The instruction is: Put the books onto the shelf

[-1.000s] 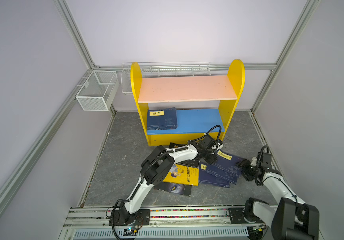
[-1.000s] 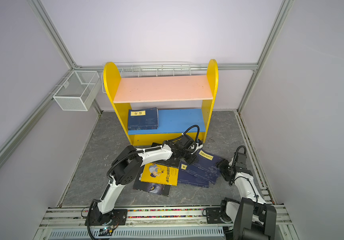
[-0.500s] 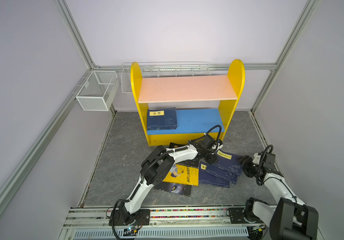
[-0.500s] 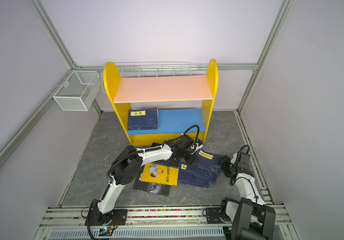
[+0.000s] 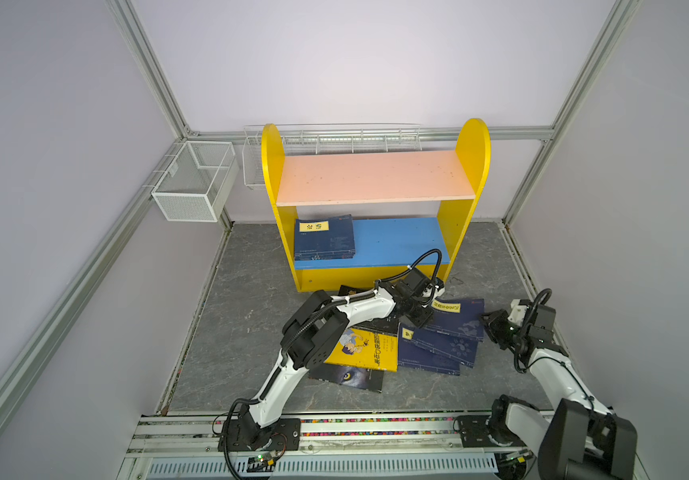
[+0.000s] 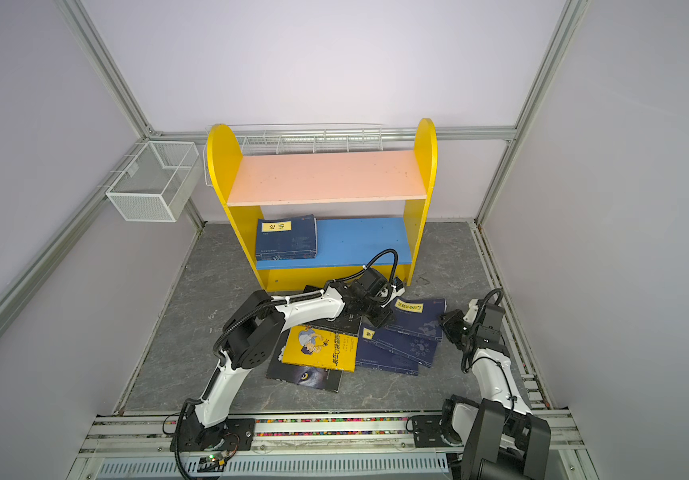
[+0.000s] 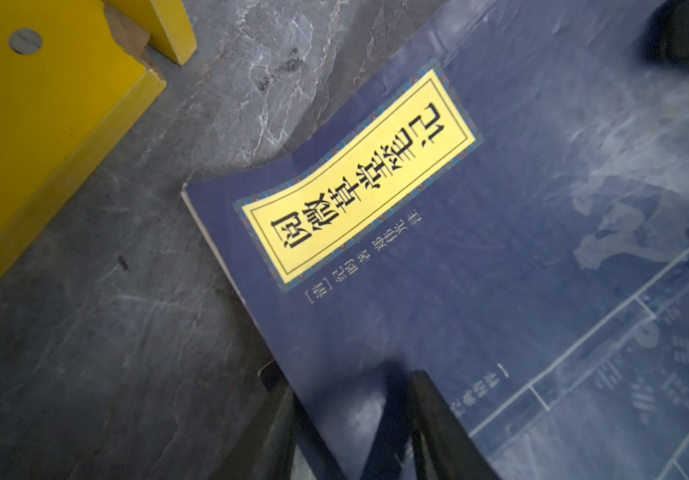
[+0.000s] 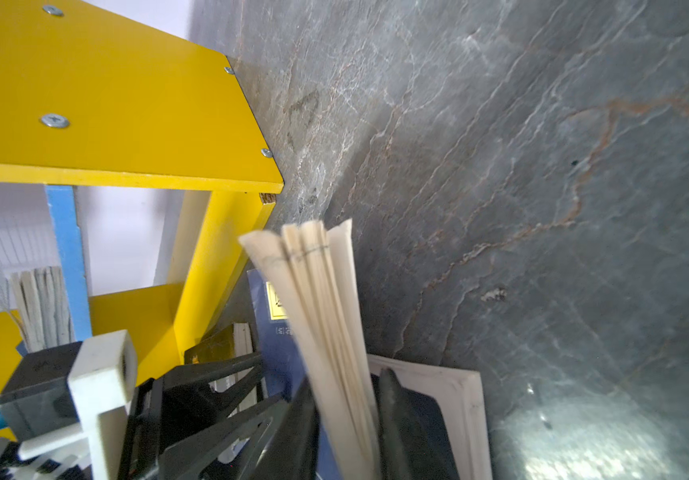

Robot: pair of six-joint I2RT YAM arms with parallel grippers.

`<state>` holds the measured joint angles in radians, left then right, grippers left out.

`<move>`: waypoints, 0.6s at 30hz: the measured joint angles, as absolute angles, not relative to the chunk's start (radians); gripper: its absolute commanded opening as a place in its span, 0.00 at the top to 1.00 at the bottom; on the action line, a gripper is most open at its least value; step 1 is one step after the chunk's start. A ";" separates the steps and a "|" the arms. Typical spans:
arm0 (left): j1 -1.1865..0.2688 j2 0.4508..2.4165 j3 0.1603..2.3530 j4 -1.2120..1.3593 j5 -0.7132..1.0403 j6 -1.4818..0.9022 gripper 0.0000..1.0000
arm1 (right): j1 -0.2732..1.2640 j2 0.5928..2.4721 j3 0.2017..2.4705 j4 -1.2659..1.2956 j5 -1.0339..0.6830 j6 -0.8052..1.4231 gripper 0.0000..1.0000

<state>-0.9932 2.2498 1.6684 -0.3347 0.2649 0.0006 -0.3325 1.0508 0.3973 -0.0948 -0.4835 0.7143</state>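
Observation:
A pile of books lies on the grey floor before the shelf point(image 5: 376, 178). My left gripper point(image 5: 422, 321) point(image 7: 351, 386) is part open at the left edge of the top navy book point(image 5: 461, 322) point(image 7: 479, 270). My right gripper point(image 5: 490, 328) point(image 8: 347, 378) is shut on the same book's right side, its cream page edges point(image 8: 317, 291) standing between the jaws. Beside it lie more navy books point(image 5: 438, 351), a yellow cartoon-cover book point(image 5: 365, 347) and a wolf-eye book point(image 5: 349, 377). A navy stack point(image 5: 325, 237) lies on the blue lower board point(image 5: 396, 241).
A white wire basket point(image 5: 193, 183) hangs on the left wall and a long wire basket point(image 5: 334, 137) runs behind the shelf. The shelf's yellow right panel point(image 5: 455, 249) stands close to my left wrist. The right wall is near my right arm.
My right gripper has risen a little at the navy book's right edge and shut on it. The left arm and its gripper have stayed as they were.

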 measured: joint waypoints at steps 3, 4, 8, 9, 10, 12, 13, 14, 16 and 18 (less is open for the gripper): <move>-0.991 2.247 1.668 -0.334 0.266 0.000 0.55 | -0.332 1.049 0.397 -0.086 -0.485 0.709 0.88; -0.990 2.246 1.668 -0.334 0.266 0.000 0.55 | -0.332 1.047 0.397 -0.085 -0.487 0.709 0.89; -0.977 2.228 1.649 -0.325 0.294 -0.027 0.32 | -0.326 1.029 0.398 -0.097 -0.495 0.707 0.93; -0.969 2.217 1.637 -0.318 0.312 -0.036 0.27 | -0.322 1.019 0.399 -0.105 -0.498 0.707 0.94; -0.959 2.200 1.620 -0.309 0.335 -0.053 0.22 | -0.315 1.003 0.402 -0.117 -0.502 0.707 0.94; -0.930 2.144 1.566 -0.281 0.374 -0.091 0.16 | -0.303 0.969 0.415 -0.146 -0.514 0.708 0.94; -0.908 2.104 1.531 -0.262 0.395 -0.114 0.13 | -0.295 0.952 0.429 -0.163 -0.523 0.708 0.94; -0.884 2.059 1.496 -0.239 0.413 -0.141 0.11 | -0.286 0.939 0.445 -0.176 -0.532 0.708 0.94; -0.832 1.966 1.433 -0.189 0.447 -0.192 0.09 | -0.265 0.921 0.479 -0.189 -0.557 0.711 0.94; -0.775 1.865 1.370 -0.129 0.476 -0.246 0.08 | -0.242 0.912 0.511 -0.191 -0.589 0.717 0.94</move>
<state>-0.7750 1.8648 1.3701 -0.1287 0.4755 -0.2459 -0.2424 0.9115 0.5110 -0.1909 -0.5892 0.7170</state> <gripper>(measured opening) 0.914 0.116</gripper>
